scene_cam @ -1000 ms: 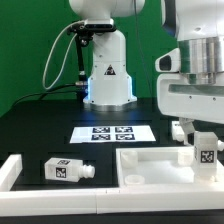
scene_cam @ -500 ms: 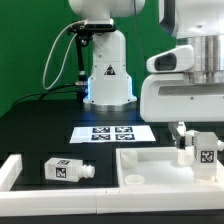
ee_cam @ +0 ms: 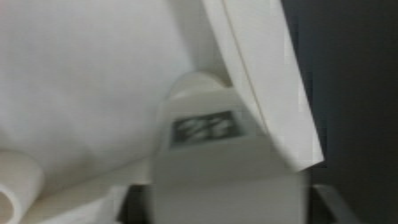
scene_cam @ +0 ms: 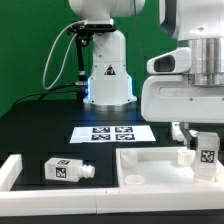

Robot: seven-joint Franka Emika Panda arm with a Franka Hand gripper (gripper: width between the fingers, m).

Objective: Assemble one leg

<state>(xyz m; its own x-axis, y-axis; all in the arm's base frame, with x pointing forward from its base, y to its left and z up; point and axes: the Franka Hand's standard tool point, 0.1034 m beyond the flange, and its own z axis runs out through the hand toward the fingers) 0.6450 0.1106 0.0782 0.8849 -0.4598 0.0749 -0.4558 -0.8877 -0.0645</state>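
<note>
My gripper (scene_cam: 198,148) is shut on a leg (scene_cam: 207,153), a small white block with a square tag, held upright at the right end of the large white panel (scene_cam: 150,160). In the wrist view the leg (ee_cam: 210,150) fills the gap between my dark fingers (ee_cam: 135,200), with its tag facing the camera and its far end beside the panel's raised rim (ee_cam: 267,90). I cannot tell whether the leg touches the panel. A second leg (scene_cam: 68,171) lies on its side on the black table, left of the panel, stub end pointing toward it.
The marker board (scene_cam: 112,133) lies flat behind the panel. A white raised bar (scene_cam: 10,170) sits at the exterior view's left edge. The robot base (scene_cam: 107,75) stands at the back. A round hole (scene_cam: 131,178) marks the panel's near left corner.
The gripper body has shifted toward the exterior view's left over the last second. The held leg has stayed at almost the same spot over the panel. The lying leg has not moved.
</note>
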